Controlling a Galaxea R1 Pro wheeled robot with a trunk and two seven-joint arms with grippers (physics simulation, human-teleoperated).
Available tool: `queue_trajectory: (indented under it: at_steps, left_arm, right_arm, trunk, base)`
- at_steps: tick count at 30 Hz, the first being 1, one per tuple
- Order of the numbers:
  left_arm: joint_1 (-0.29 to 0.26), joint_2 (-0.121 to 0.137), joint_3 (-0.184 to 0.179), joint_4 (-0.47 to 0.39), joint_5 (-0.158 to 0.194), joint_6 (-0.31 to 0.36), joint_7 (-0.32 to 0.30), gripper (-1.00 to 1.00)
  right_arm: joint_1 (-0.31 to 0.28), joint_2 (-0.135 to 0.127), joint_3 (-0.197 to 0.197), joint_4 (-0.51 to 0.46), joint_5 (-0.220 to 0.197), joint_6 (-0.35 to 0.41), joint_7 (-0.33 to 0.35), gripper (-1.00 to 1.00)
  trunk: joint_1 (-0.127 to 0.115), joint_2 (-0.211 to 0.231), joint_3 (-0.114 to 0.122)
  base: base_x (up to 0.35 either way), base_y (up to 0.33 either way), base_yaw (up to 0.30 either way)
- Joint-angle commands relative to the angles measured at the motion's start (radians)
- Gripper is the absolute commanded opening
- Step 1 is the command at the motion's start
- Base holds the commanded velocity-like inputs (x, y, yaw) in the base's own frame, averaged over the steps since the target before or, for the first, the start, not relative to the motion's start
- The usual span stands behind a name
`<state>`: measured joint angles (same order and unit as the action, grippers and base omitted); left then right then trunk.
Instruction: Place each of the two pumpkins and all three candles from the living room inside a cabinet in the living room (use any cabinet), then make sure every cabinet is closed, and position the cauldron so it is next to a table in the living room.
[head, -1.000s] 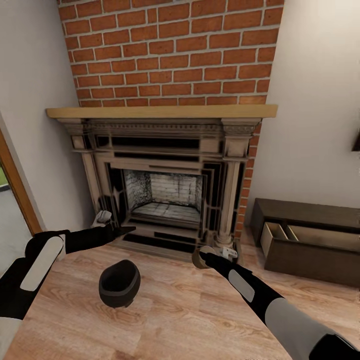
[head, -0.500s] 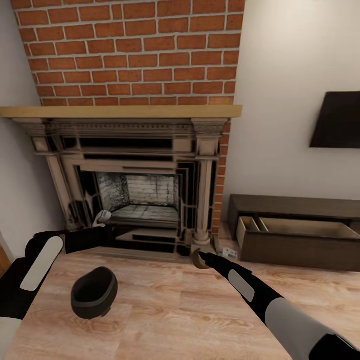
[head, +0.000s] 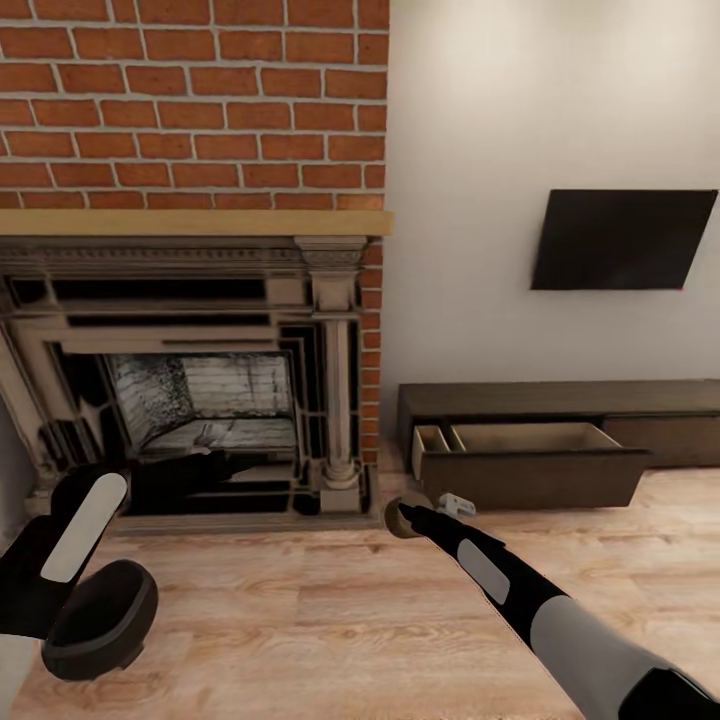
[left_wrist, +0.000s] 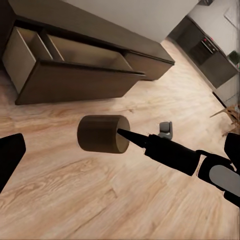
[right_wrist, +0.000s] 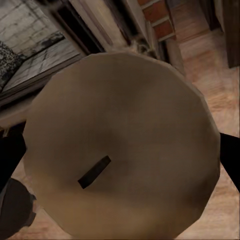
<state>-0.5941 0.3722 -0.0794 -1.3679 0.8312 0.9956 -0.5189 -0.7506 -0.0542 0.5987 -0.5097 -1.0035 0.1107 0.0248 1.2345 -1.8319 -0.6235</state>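
The right gripper (head: 407, 517) is clamped on a tan candle (left_wrist: 103, 133), held out above the wood floor (head: 330, 620) in front of the fireplace (head: 190, 380). The cabinet (head: 560, 440) against the wall has a drawer pulled out, and the cauldron (head: 100, 620) sits on the floor beneath the left arm. The left gripper (head: 215, 465) reaches toward the hearth, too dark for me to tell how its jaws stand.

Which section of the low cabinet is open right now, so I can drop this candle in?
The drawer at the end of the cabinet nearest the fireplace is pulled out; the panel beside it sits flush. The right gripper holds the candle.
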Motion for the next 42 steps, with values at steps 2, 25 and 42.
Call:
queue_trajectory:
  at_steps: [2,25,42]
  left_arm:
    - [-0.001,0.001,0.000,0.000,-0.003,0.003,-0.004,1.00]
    - [-0.001,0.001,0.000,0.000,-0.004,0.002,-0.003,1.00]
    - [-0.001,0.001,-0.002,0.000,-0.006,0.001,-0.003,1.00]
  right_arm:
    - [-0.001,-0.001,0.004,-0.001,-0.006,0.001,0.001,-1.00]
    - [-0.001,-0.001,0.004,-0.001,-0.006,-0.001,0.003,-1.00]
    - [-0.001,-0.001,0.004,-0.001,-0.006,0.000,0.003,-1.00]
  trunk:
    - [0.000,-0.001,-0.001]
    - [0.000,-0.001,0.001]
    - [0.000,-0.001,0.018]
  base:
    - [0.054,-0.280,-0.292]
    - [0.202,-0.246,-0.154]
    - [0.249,-0.218,-0.233]
